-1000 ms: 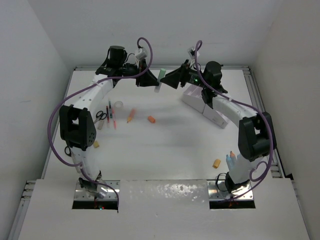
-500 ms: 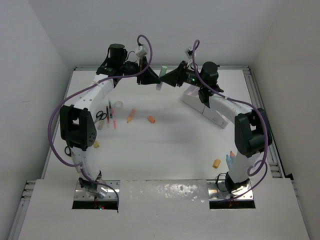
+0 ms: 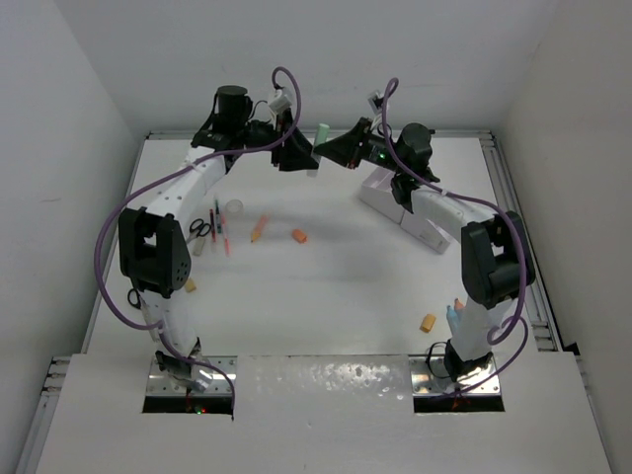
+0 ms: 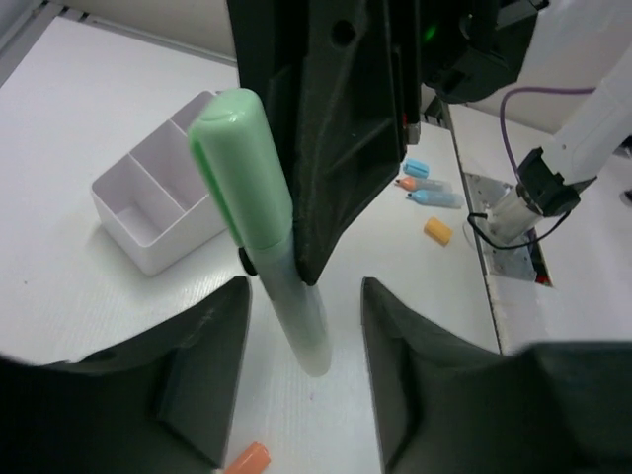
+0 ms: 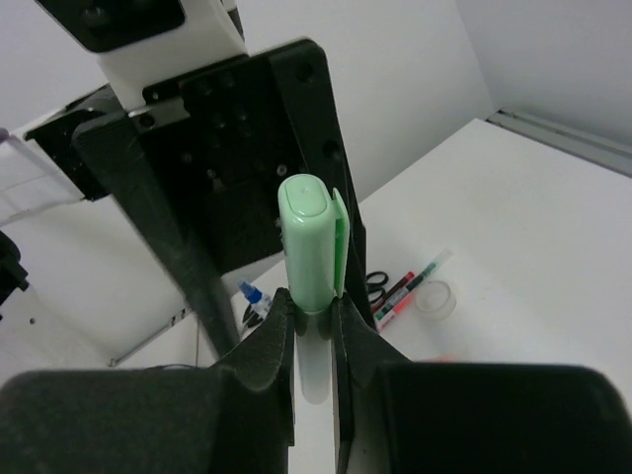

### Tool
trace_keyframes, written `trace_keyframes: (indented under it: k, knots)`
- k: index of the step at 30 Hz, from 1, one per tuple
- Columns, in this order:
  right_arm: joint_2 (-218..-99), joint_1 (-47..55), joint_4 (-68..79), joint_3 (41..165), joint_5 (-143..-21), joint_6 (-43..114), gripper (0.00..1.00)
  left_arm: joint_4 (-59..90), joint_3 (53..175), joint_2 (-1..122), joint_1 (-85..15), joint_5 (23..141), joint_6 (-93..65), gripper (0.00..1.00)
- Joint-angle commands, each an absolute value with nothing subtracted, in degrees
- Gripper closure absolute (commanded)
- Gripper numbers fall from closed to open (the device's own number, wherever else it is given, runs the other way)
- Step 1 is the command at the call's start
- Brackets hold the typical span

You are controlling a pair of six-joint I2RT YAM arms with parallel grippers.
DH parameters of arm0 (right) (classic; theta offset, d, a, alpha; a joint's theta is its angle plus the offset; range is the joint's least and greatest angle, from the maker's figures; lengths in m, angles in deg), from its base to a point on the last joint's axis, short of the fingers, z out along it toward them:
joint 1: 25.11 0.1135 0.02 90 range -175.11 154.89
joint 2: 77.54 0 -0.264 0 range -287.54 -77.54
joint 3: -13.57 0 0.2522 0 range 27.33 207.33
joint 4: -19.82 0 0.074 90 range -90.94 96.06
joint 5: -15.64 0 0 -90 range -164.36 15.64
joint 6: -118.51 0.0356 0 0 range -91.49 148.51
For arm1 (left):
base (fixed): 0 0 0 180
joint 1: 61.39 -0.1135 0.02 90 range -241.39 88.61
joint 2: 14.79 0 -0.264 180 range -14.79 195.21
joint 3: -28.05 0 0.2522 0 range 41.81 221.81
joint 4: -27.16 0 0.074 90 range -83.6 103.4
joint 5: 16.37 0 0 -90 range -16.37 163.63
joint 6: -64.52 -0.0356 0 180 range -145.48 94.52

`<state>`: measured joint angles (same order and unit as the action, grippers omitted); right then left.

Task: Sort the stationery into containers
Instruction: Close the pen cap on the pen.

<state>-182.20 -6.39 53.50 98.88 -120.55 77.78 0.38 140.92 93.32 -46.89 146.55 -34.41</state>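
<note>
1. My right gripper (image 5: 309, 301) is closed tight on the green marker (image 5: 311, 247). Its two fingers (image 5: 267, 346) pinch the pale barrel just under the green cap, and the cap stands up above them.
2. My left gripper (image 4: 304, 296) is parted. In its own wrist view the marker's barrel hangs between my two fingers (image 4: 212, 346) with a gap on either side, so this gripper has hold of nothing.
3. In the top view the two grippers meet nose to nose, raised over the far middle of the table (image 3: 346, 276). The left one comes in from the left and the right one from the right. The marker is between them, roughly upright with its cap on top.
4. The marker is in the air, not in the organiser (image 4: 163, 252). That white box sits on the table at the far right, partly under my right arm, its compartments open to the top.
5. On the left side of the table the scissors (image 3: 200, 227), the red pens (image 3: 219, 229) and the tape ring (image 3: 234, 207) lie close together.
6. Just right of that group lie an orange pencil (image 3: 258, 229) and a short orange piece (image 3: 298, 236).
7. Near my right arm's base lie the blue-capped bottles (image 4: 434, 198), with a yellow eraser (image 4: 435, 230) just beside them.
8. A second small eraser (image 3: 190, 285) lies near my left arm, in the left part of the table.
</note>
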Motion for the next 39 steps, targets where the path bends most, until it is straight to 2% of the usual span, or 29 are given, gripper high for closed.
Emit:
trace_keyframes:
  k: [1,2,4,7,9,10,12,13,15,19,23,27,30,33,39]
  knots:
    - [-180.02,-5.78,59.85,98.96,-118.57,79.05,1.00,2.59,141.13,91.82,-45.04,150.62,-34.80,0.44]
    - [-180.02,-5.78,59.94,98.96,-118.57,79.22,1.00,2.76,140.87,91.73,-45.04,150.53,-34.79,0.40]
    - [-179.93,-5.69,60.81,98.88,-118.57,79.83,1.00,4.42,140.43,91.90,-44.78,150.01,-33.48,0.40]
    - [-180.28,-5.43,61.70,98.87,-118.65,80.71,1.00,10.92,139.37,91.99,-44.34,149.30,-27.70,0.47]
    - [-180.37,-5.43,62.22,98.52,-118.65,80.98,1.00,15.56,138.59,92.17,-44.16,149.21,-23.92,0.59]
    - [-180.29,-5.25,62.83,98.26,-118.57,81.24,1.00,17.16,138.58,92.26,-44.16,149.30,-22.50,0.71]
    - [-180.20,-5.34,63.54,97.73,-118.30,81.68,1.00,17.09,138.49,92.52,-43.90,149.47,-22.40,0.82]
    - [-180.11,-5.25,63.54,97.56,-118.30,81.68,1.00,16.83,138.41,92.35,-43.90,149.48,-22.40,0.92]
    - [-180.11,-5.25,63.81,97.47,-118.13,81.86,1.00,16.22,138.14,92.35,-43.98,149.39,-22.66,1.00]
    - [-180.11,-5.25,64.16,97.38,-118.30,82.21,0.98,15.07,138.05,92.08,-43.90,149.48,-23.37,1.00]
    - [-179.94,-6.30,64.95,97.12,-119.44,83.35,0.63,14.63,138.40,91.82,-44.16,149.56,-23.72,1.00]
    - [-178.01,-9.37,66.27,95.62,-120.76,85.11,0.53,14.19,138.23,91.64,-44.69,149.13,-24.33,1.00]
    - [-176.51,-10.61,62.94,97.37,-123.57,83.53,0.39,14.19,137.62,91.91,-44.69,148.51,-24.51,1.00]
    - [-175.28,-10.44,57.49,98.69,-124.19,79.93,0.36,14.45,137.61,92.17,-44.43,148.42,-24.16,1.00]
    - [-175.54,-10.52,57.04,99.57,-123.58,78.69,0.35,14.37,137.70,92.26,-44.43,148.42,-24.42,1.00]
